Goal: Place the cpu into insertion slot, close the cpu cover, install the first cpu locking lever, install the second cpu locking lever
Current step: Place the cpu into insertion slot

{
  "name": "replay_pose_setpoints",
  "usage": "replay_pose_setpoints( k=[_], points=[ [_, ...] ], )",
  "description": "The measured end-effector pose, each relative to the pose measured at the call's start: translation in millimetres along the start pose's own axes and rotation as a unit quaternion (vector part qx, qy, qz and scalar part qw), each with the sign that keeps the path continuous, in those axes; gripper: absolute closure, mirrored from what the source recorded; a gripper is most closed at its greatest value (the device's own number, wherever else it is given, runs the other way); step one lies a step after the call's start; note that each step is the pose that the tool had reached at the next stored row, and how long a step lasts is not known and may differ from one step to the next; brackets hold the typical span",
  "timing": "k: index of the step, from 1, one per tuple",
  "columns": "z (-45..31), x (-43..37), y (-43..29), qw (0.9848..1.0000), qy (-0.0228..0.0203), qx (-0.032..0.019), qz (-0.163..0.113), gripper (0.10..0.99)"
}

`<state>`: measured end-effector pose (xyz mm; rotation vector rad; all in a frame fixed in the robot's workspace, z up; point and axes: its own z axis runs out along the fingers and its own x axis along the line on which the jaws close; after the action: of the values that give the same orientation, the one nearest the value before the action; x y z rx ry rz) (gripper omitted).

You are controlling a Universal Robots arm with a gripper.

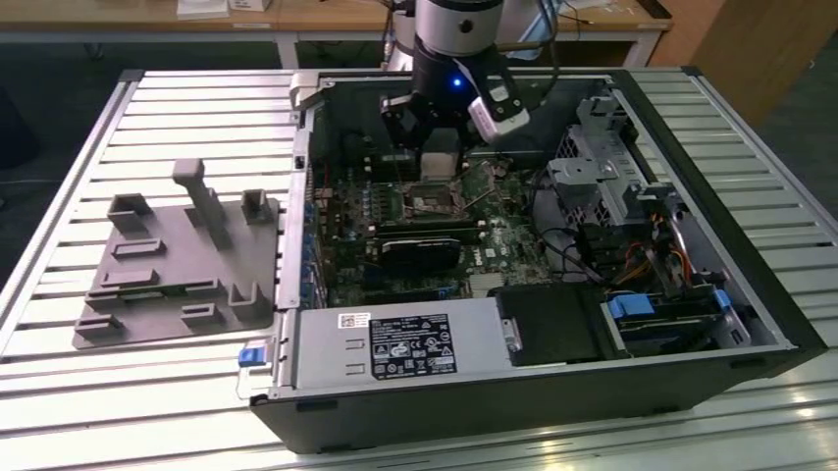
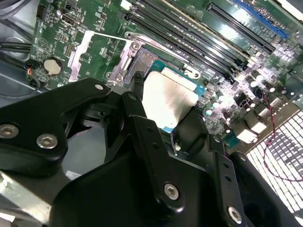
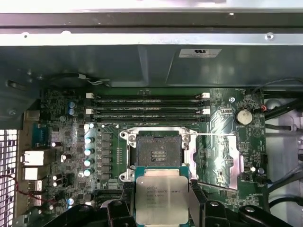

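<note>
Robotics lab, slatted metal bench (image 1: 171, 108), opened computer case (image 1: 524, 412)

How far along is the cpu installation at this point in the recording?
No step is finished yet. In hand: the tool is shut on the cpu, holding it over the board close to the insertion slot, whose dark centre lies bare. The cpu cover is flipped open beside the slot. Left: seating the cpu, closing the cover and fastening both locking levers.
</note>
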<state>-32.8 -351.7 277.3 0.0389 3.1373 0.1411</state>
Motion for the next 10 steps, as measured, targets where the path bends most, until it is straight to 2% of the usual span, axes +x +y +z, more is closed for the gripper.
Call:
replay_pose_setpoints(
  k=[5, 10],
  points=[
    [4.8, 0.0, 0.6, 1.0000, -0.0002, -0.0001, 0.002, 0.549],
    [6.4, 0.0, 0.5, 0.9991, -0.0038, 0.0000, 0.042, 0.549]
  ],
)
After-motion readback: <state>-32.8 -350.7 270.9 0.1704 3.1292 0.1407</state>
